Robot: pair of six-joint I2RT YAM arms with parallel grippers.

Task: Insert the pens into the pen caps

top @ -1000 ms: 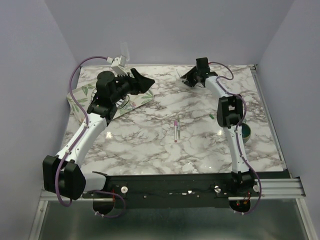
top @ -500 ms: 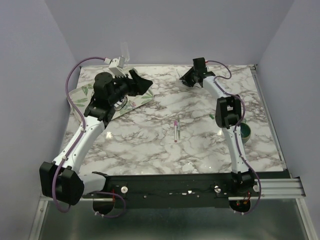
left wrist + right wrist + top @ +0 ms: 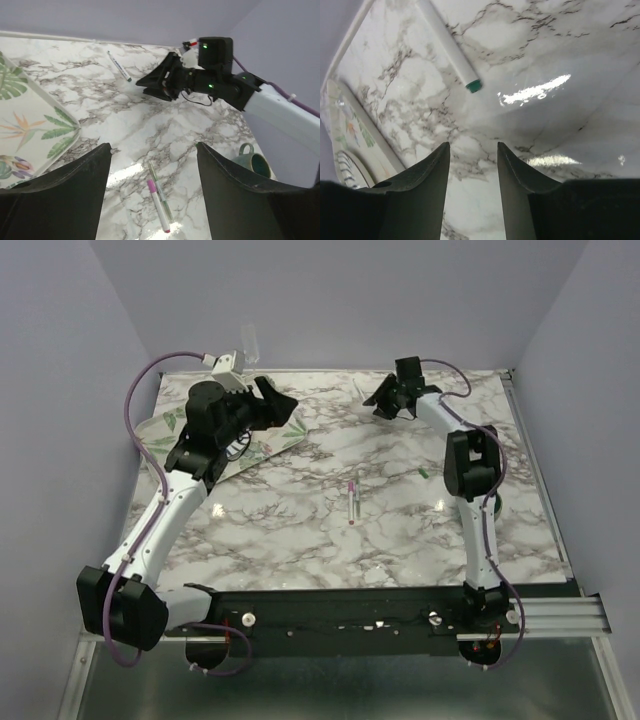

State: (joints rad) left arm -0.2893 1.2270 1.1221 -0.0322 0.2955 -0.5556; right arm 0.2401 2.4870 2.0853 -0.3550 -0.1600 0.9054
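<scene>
Hovering | right pincer (image 3: 473, 150) apart near green-tipped pen (image 3: 448, 46) | left pincer (image 3: 152, 150) apart by leaf-print tray (image 3: 30, 125)

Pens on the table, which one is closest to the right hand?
The green-tipped pen at the far edge of the table, just ahead of the open right hand. The pink-ended pen lies mid-table, well away from it.
</scene>
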